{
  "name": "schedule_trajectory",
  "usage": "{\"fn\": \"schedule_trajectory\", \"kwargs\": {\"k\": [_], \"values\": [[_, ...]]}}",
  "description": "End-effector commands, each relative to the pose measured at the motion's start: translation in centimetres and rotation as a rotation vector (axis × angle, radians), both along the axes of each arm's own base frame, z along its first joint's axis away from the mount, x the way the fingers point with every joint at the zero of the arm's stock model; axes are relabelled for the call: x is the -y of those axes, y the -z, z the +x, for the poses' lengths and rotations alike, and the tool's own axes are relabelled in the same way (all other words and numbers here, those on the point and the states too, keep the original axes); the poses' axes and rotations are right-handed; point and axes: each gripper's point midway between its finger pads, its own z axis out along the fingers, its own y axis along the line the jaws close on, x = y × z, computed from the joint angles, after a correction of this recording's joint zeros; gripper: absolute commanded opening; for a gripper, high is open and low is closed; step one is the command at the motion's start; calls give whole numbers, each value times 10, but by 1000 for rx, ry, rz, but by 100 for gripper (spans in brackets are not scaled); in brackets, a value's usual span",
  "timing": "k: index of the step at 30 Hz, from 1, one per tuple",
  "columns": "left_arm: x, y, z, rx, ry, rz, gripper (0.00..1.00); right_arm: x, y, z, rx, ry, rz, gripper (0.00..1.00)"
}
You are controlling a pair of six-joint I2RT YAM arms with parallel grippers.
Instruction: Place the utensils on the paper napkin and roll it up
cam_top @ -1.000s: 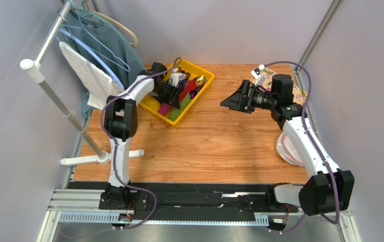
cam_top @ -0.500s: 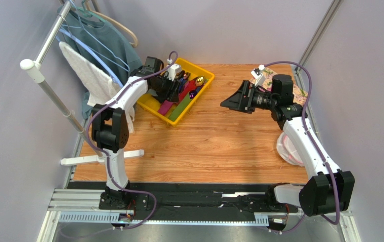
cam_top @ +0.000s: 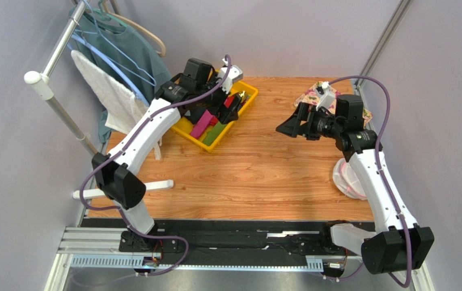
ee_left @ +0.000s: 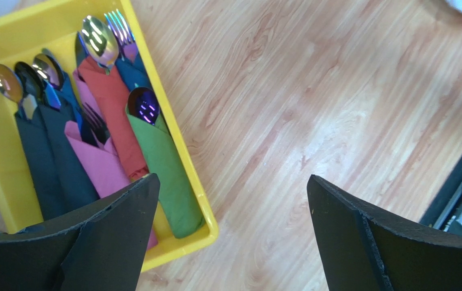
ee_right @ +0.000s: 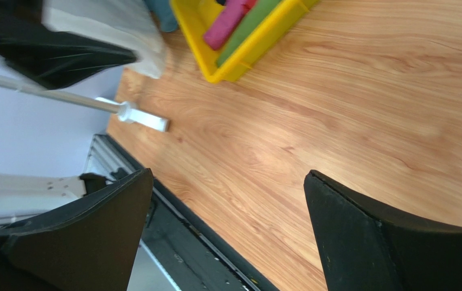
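The paper napkin [ee_left: 165, 167] is green and lies rolled in a yellow tray [ee_left: 179, 250], with a dark iridescent spoon head [ee_left: 144, 106] sticking out of its top. Beside it lie red, pink and dark blue rolls, each with utensils [ee_left: 96, 37] poking out. My left gripper [ee_left: 230, 182] hangs open above the tray's near corner, holding nothing. From above, the left gripper [cam_top: 224, 109] sits over the tray [cam_top: 251, 92] and the green roll [cam_top: 215, 130]. My right gripper [cam_top: 288, 121] is open and empty over bare wood at mid-right, and the right gripper [ee_right: 227, 176] points left across the table.
A clothes rack [cam_top: 51, 91] with hangers, a teal shirt and a white towel [cam_top: 112, 91] stands at the left, its base [cam_top: 124, 191] on the table. A floral mat [cam_top: 318, 96] lies at back right. A white round object [cam_top: 346, 176] sits at the right edge.
My left gripper has risen out of the tray, swung toward the back and opened wide. The right arm has drifted slightly to the right, still open.
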Motion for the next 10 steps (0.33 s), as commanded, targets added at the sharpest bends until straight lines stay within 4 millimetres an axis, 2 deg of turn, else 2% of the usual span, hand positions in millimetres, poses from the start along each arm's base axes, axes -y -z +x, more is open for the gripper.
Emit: {"fn": "schedule_trajectory", "kwargs": {"k": [1, 3, 4, 6, 10], "values": [[-17, -38, -16, 58, -97, -37, 99, 40, 26, 0, 10, 153, -197, 100], [-20, -26, -23, 38, -107, -8, 99, 49, 42, -4, 12, 166, -254, 100], [-23, -26, -26, 39, -113, -9, 99, 52, 45, -5, 13, 178, -270, 100], [-25, -13, -32, 18, -124, 10, 99, 57, 50, -9, 26, 191, -289, 100], [-26, -7, -34, 14, -130, 13, 99, 65, 47, -9, 55, 219, -293, 100]]}}
